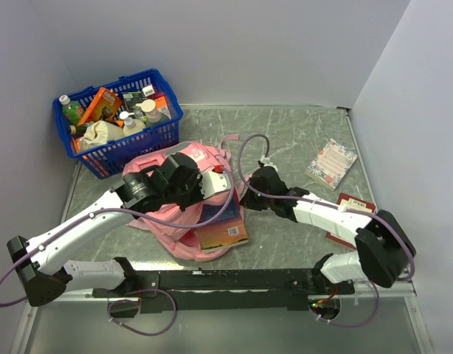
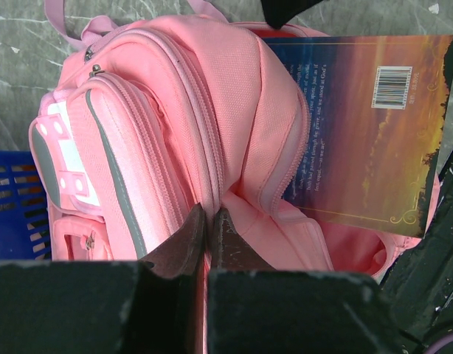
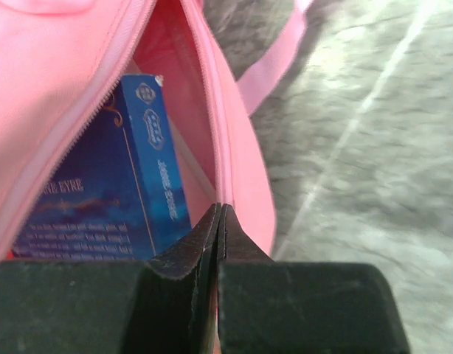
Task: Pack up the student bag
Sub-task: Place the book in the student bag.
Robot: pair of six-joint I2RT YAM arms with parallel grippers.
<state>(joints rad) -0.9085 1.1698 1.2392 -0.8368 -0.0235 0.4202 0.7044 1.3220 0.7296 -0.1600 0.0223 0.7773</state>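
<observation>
Near the bench's (image 1: 300, 133) near edge, the soft pink fabric backpack (image 2: 234, 96) was held open, its rim pinched by left gripper (image 2: 209, 225) and right gripper (image 3: 219, 221), apparently to admit a blue paperback book (image 1: 223, 230).

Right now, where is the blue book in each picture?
Top external: the book is near the middle of the picture, poking out of the student bag toward the arm bases.
Left wrist: upper right, back cover and barcode showing, partly tucked into the bag.
Right wrist: lower left, inside the bag's opening.
Shared landmark: the pink student bag's zippered opening around the book.
</observation>
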